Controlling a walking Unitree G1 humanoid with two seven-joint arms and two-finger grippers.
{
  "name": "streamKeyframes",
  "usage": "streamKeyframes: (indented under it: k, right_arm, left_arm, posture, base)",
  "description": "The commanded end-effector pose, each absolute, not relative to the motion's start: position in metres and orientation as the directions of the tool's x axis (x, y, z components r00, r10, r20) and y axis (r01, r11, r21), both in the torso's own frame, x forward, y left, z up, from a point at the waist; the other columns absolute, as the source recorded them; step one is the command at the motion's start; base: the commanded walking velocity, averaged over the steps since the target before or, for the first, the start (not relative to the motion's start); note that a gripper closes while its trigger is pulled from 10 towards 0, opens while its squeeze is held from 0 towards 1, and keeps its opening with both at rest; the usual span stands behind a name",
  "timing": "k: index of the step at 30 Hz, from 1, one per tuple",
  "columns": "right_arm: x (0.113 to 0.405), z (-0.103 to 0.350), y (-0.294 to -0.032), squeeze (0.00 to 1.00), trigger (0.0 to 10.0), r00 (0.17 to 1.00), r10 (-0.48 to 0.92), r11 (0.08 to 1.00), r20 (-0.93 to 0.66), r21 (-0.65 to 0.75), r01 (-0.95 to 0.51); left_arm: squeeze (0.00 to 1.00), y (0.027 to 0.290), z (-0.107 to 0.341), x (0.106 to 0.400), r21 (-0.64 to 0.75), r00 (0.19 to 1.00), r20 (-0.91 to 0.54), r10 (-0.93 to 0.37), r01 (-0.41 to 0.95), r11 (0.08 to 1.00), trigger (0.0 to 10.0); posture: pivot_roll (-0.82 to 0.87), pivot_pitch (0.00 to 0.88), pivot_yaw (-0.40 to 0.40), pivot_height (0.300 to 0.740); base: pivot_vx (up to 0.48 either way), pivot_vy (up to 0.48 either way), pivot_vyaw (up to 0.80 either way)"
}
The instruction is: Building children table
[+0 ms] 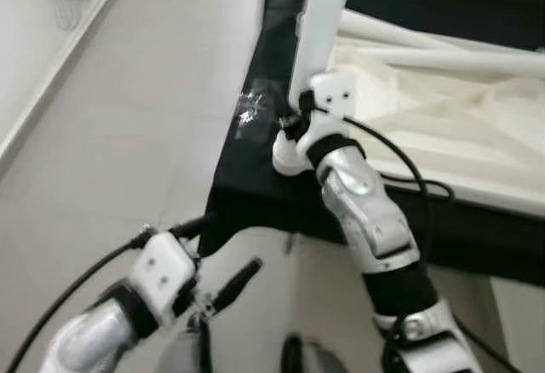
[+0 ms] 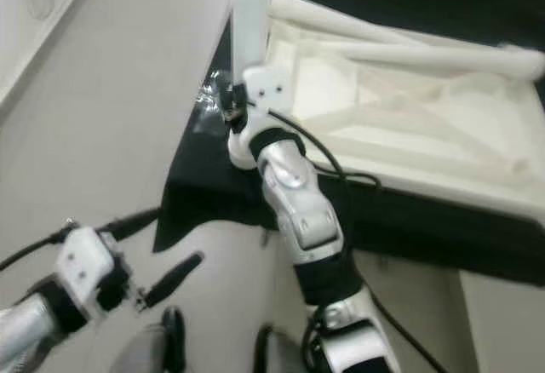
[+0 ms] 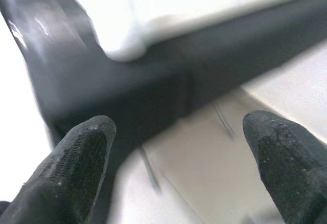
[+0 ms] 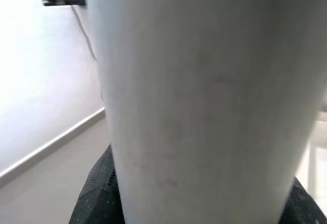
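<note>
**Right gripper holds a white table leg upright over an upturned tabletop**

Head view, looking down; a white tabletop (image 1: 443, 109) lies upside down in the upper right of the frame, its ribbed underside showing, resting on a black cloth (image 1: 255, 152) spread over a raised table above a pale tiled floor (image 1: 145, 117); two loose white legs (image 2: 400, 45) lie across the top's far side, near the upper edge of the frame.

The right arm rises from the lower right to the centre; the right gripper (image 1: 300, 117) is clamped on a white leg (image 1: 322, 15), which stands roughly upright at the near left corner of the tabletop and runs out of the top of the frame; in the right wrist view the leg (image 4: 204, 96) sits close between the black fingers (image 4: 97, 198), pressed against it on both sides.

The left gripper (image 1: 223, 254) hovers at the lower left of the frame, over the floor just beside the cloth's edge; its fingers (image 3: 76, 168) are spread apart, with nothing between them; beyond them the left wrist view shows the black cloth and a rounded white corner (image 3: 122, 45) of the tabletop; a white wall (image 1: 34, 41) meets the floor at the upper left.
</note>
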State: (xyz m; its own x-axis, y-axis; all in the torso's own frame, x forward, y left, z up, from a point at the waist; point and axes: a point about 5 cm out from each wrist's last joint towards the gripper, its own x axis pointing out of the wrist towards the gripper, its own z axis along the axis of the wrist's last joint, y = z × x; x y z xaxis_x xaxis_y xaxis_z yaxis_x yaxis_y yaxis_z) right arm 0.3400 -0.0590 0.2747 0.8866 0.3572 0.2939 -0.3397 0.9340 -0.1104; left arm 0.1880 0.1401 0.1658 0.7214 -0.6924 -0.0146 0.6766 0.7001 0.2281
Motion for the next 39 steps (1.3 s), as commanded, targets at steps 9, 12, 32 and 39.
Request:
streamKeyframes:
  k: [9, 12, 32, 39]
  right_arm:
    - [0.347, 0.219, -0.065, 0.0, 10.0, 0.953, 0.3, 0.952, 0.032, -0.067, -0.297]
    - [0.346, 0.216, -0.066, 0.0, 10.0, 0.959, 0.281, 0.958, 0.028, -0.072, -0.279]
    - [0.33, 0.166, -0.053, 0.0, 10.0, 0.976, 0.18, 0.98, -0.126, -0.067, -0.19]
    - [0.339, 0.163, -0.054, 0.0, 10.0, 0.98, 0.158, 0.983, -0.122, -0.078, -0.168]
  left_arm:
    - [0.0, 0.141, 0.164, 0.193, 0.254, 0.725, -0.017, -0.688, 0.669, 0.698, 10.0]
    - [0.0, 0.142, 0.162, 0.195, 0.256, 0.726, -0.019, -0.687, 0.668, 0.698, 10.0]
    - [0.0, 0.196, 0.237, 0.234, 0.291, 0.879, 0.266, -0.397, 0.319, 0.902, 10.0]
    - [0.0, 0.171, 0.348, 0.256, 0.297, 0.59, 0.486, -0.645, 0.583, 0.756, 10.0]
  posture:
    - [0.04, 0.38, -0.034, 0.74]
    - [0.05, 0.37, -0.029, 0.74]
    - [0.08, 0.294, -0.033, 0.74]
    - [0.07, 0.251, -0.012, 0.74]
  base:
    - [0.0, 0.0, 0.0]
    - [0.0, 0.0, 0.0]
    - [0.0, 0.0, 0.0]
    - [0.0, 0.0, 0.0]
